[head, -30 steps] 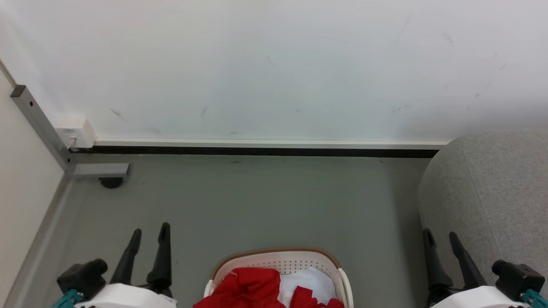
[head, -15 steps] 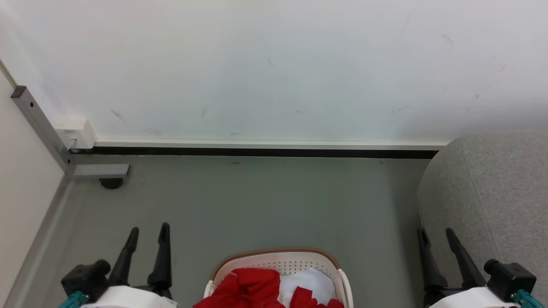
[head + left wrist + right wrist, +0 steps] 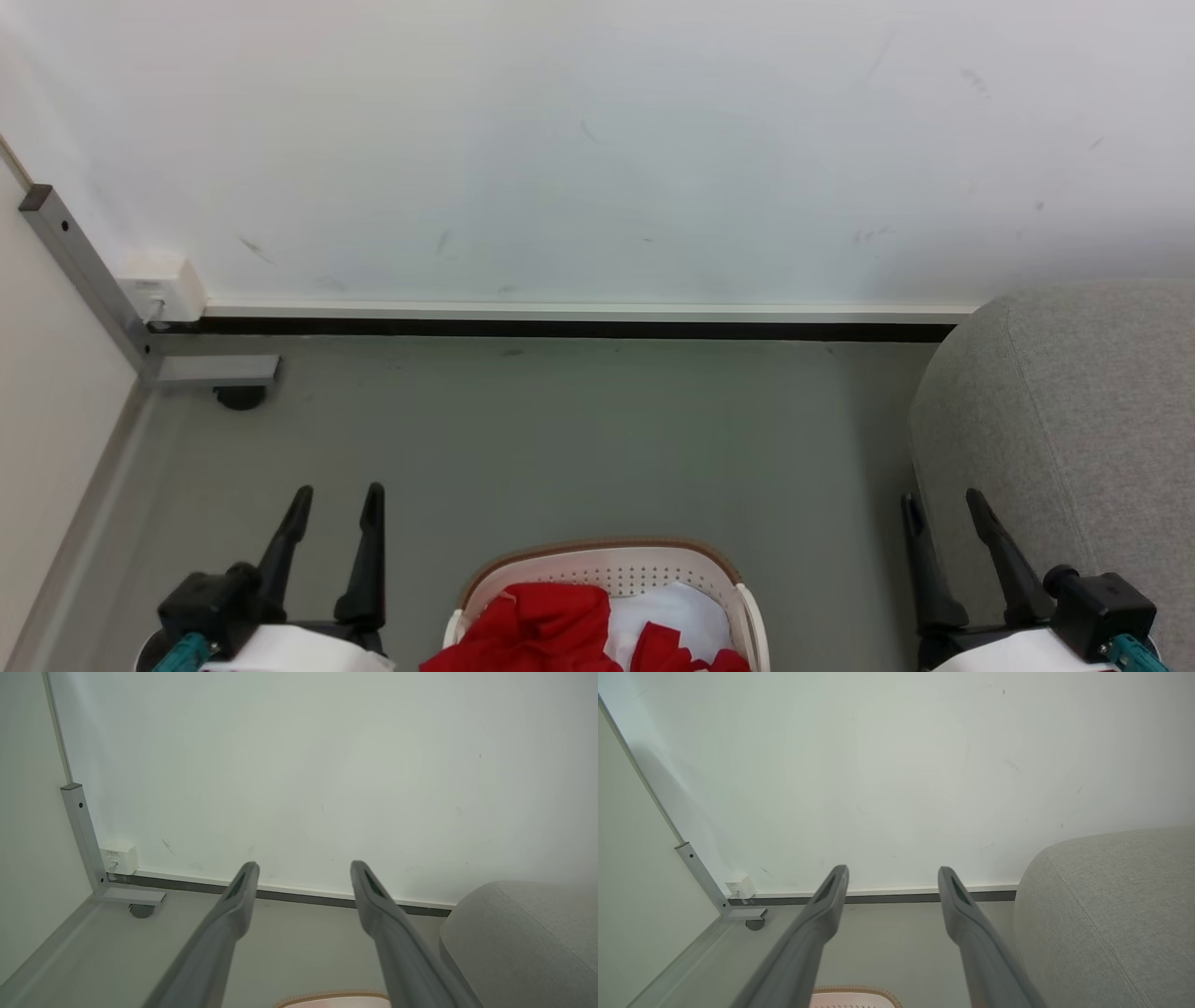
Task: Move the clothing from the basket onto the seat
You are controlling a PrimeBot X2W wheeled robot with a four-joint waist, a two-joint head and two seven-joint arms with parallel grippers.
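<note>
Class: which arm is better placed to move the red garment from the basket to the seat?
Probably right: the right gripper and left gripper both flank the basket, open, but the seat is beside the right one.

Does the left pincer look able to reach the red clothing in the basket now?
Probably yes: the open left pincer sits beside the basket, and the red clothing lies uncovered on top.

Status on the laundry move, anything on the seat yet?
Done: nothing; no clothing lies on the visible part of the seat. The red garment and white garment sit in the basket. In hand: nothing; left gripper and right gripper hover either side of the basket, jaws open and empty. Left: every pick and transfer.
</note>
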